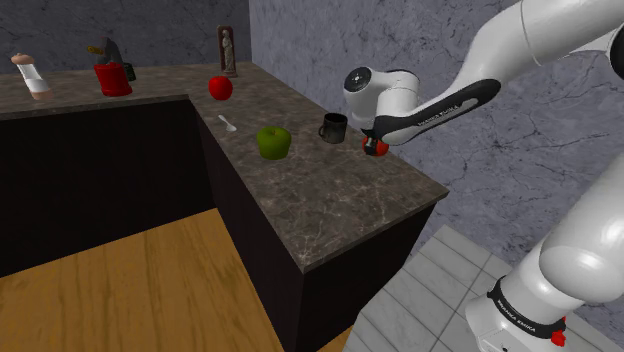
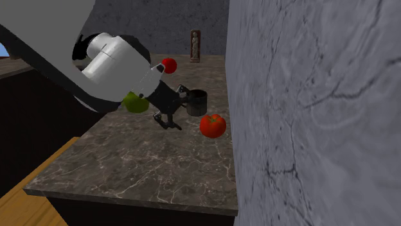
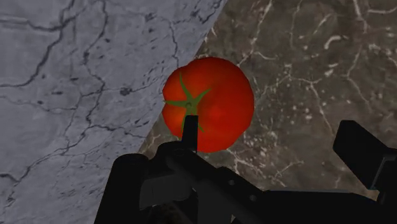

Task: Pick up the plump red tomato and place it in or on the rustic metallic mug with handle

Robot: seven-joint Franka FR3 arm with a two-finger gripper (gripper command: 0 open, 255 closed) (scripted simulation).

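Because the tomato [image 1: 379,150] sits at the right edge of the stone counter [image 1: 330,210], close to the grey wall [image 1: 330,40], the shoulder view already hints at the main hazard. The gripper [image 1: 367,140] is right at the fruit with little room on the wall side. The mug [image 1: 333,127] stands just beside it, where a wide swing could knock it. A second red fruit [image 1: 220,88] farther back could be mistaken for the target.

In the second exterior view, the gripper [image 2: 168,122] hangs low over the counter near the mug [image 2: 196,103]. It is on this view's left of the tomato [image 2: 213,125] and apart from it. The tomato lies almost against the wall [image 2: 308,96], so a finger lowered on that side may, I judge, scrape the wall or shove the fruit away.

In the wrist view, the fingers [image 3: 366,153] stand wide apart with nothing clasped. The tomato [image 3: 208,104] lies ahead of them, stem up, at the foot of the wall. Round and smooth, it would likely roll if one finger met it first.
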